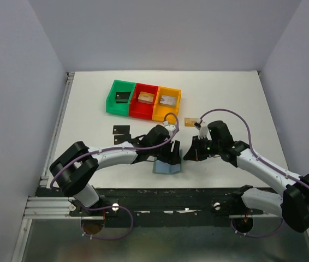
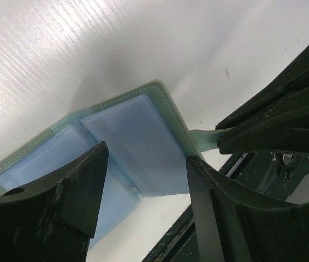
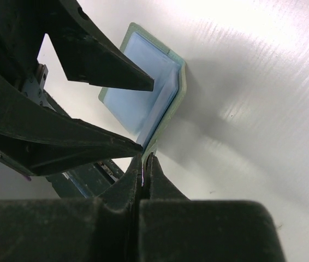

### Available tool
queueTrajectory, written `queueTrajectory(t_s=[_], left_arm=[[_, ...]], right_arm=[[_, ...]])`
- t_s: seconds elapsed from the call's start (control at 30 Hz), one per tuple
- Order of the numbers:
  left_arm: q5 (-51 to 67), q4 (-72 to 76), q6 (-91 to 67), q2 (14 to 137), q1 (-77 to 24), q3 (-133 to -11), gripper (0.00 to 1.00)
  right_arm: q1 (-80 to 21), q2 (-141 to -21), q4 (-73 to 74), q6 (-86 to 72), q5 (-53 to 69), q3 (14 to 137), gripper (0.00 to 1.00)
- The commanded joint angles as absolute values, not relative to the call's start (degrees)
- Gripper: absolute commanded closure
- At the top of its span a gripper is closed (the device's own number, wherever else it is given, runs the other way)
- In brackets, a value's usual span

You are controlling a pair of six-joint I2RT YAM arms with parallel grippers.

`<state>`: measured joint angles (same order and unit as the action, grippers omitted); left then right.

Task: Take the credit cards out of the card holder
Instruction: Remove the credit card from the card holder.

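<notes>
Here, one card holder (image 1: 165,167) lies open close to the near edge of the table (image 1: 242,98), about midway along it. Its pale blue pockets face up and its right leaf is tilted off the surface. Three cards show on the table. Two black cards (image 1: 120,130) lie one just behind the other, left of the holder and farther in from the near edge. One gold-tan card (image 1: 189,121) lies behind the holder, just right of the orange bin (image 1: 168,101), by its near right corner. The left arm stretches low from the near left corner toward the middle. Its wrist is bent down so that the left gripper (image 1: 172,158) stands over the holder, jaws wide apart, one finger on each side of the raised leaf, grasping nothing that can be made out. The right arm reaches in from the near right corner and points leftward. The right gripper (image 1: 188,154) is closed tight, pinching the holder's little tab at its right edge. Three bins sit in a row toward the far edge, left of centre: a green bin (image 1: 120,97), a red bin (image 1: 145,99) and the orange one, each with one small piece inside.
</notes>
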<state>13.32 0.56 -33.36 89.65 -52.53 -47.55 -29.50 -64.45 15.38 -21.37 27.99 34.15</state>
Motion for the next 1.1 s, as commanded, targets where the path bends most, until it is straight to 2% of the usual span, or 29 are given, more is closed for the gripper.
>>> queueTrajectory(t_s=[0.0,0.53,1.07], left_arm=[[12.22,0.09,-32.26,90.79,-52.82,-49.13,0.29],[10.9,-1.23,-32.34,89.74,-53.26,-49.04,0.25],[4.05,-2.72,-34.01,85.17,-53.35,-45.09,0.28]], right_arm=[[-29.27,-64.34,14.33,-20.92,29.71,35.95,1.0],[-29.18,-64.07,13.18,-21.36,31.82,35.95,1.0],[-29.35,-63.63,14.24,-20.83,30.59,35.86,1.0]])
